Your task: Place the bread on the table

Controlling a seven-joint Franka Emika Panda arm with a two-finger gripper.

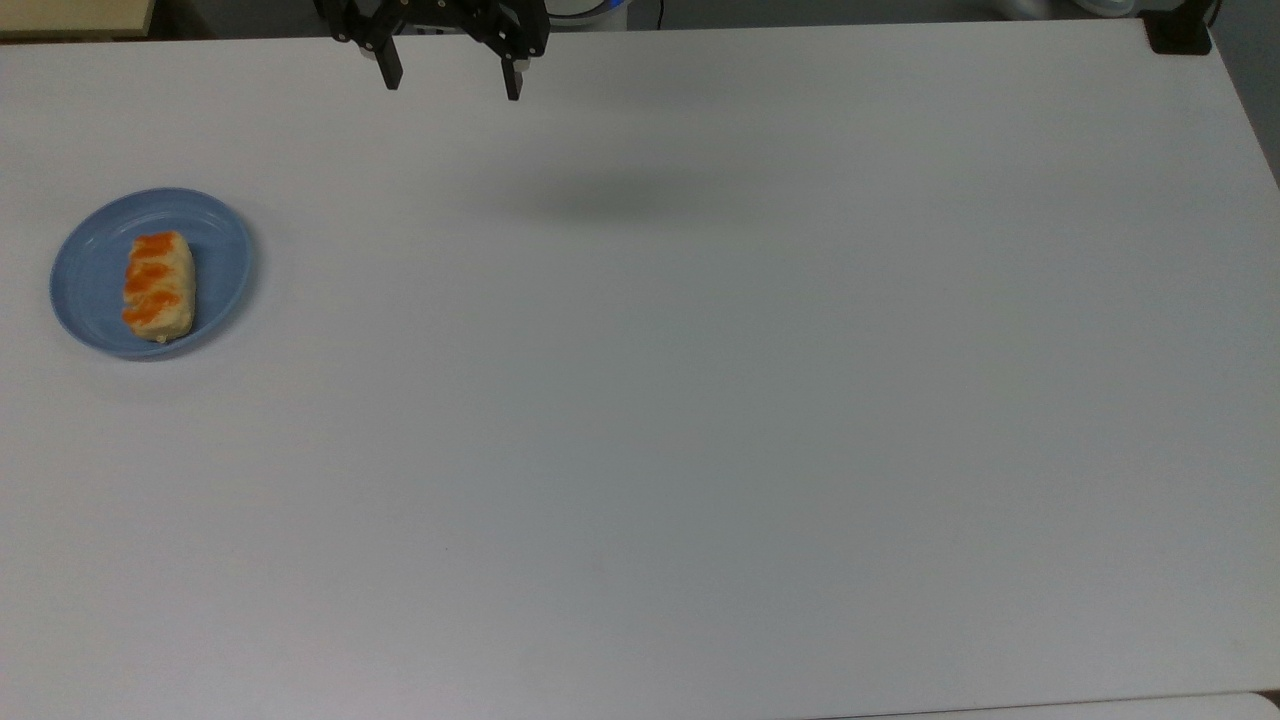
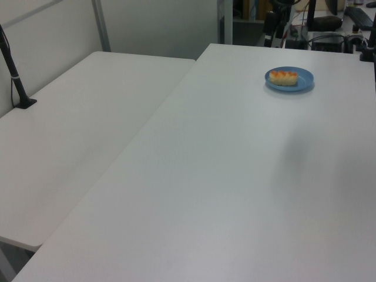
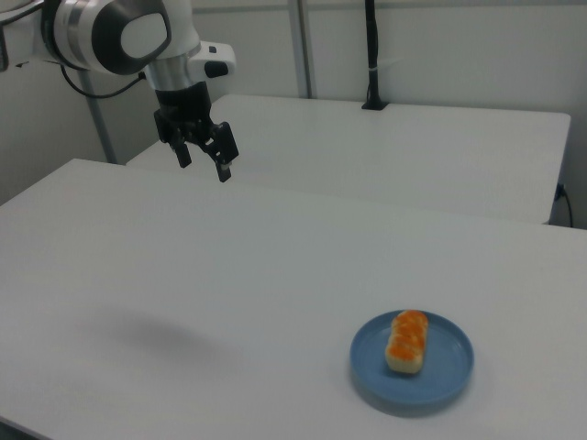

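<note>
One striped bread bun [image 1: 158, 287] lies on the blue plate [image 1: 225, 262] at 9 o'clock on the white table [image 1: 700, 400]; gripper [image 1: 452, 88], at 12 o'clock, wide open, empty, well apart: approach step, next descend over bun.

The table [image 1: 700, 400] is a large rectangular white top, flat and plain, with a soft grey shadow lying on it toward the far edge in the top view. A round blue plate [image 1: 222, 262] rests directly on it near the top view's left edge, well apart from all else, and shows again at the far right in the left view and at the lower right in the right view. A second white table [image 2: 76, 141] abuts it along one long edge, with a black post base [image 2: 24, 103] standing on that second top.
</note>
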